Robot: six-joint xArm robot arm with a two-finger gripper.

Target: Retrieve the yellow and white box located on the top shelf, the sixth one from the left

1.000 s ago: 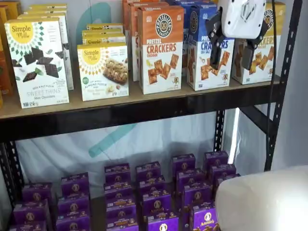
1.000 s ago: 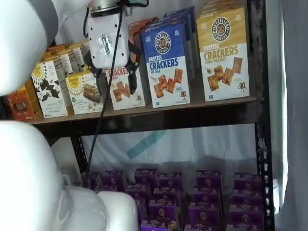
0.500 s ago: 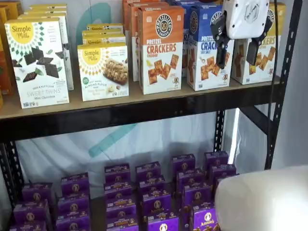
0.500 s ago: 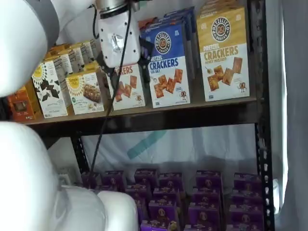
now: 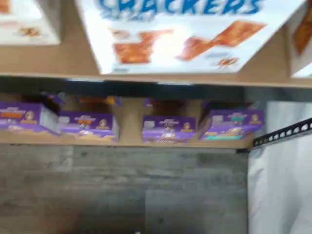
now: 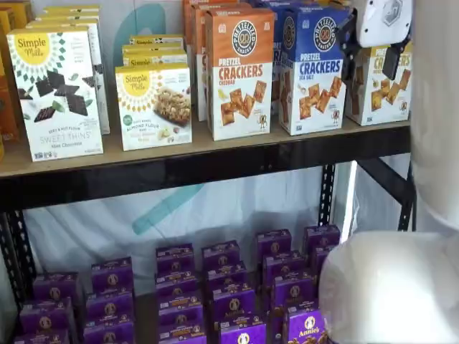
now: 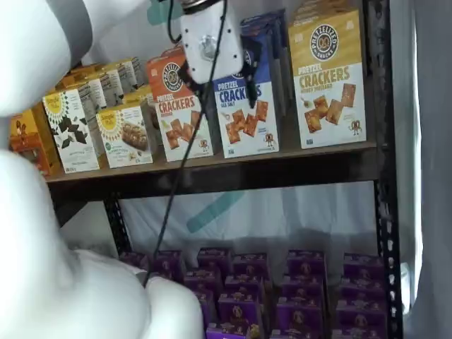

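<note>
The yellow and white pretzel cracker box (image 6: 379, 97) stands at the right end of the top shelf, in both shelf views (image 7: 328, 78). My gripper (image 6: 371, 57) hangs in front of the shelf, across the seam between this box and the blue and white cracker box (image 6: 313, 68) on its left. Its black fingers (image 6: 392, 61) stand apart with a plain gap and hold nothing. In a shelf view the gripper (image 7: 217, 81) shows in front of the blue box (image 7: 244, 106). The wrist view shows the blue-lettered box (image 5: 185, 34) close up.
Orange cracker boxes (image 6: 239, 75) and Simple Mills boxes (image 6: 153, 107) fill the rest of the top shelf (image 6: 201, 154). Purple boxes (image 6: 229, 294) stand on the lower shelf. A black shelf post (image 7: 385, 176) runs down the right side. My white arm (image 6: 430, 115) covers the right edge.
The gripper has moved right along the top shelf and a little up, from in front of the blue box toward the yellow and white box. The fingers stay apart.
</note>
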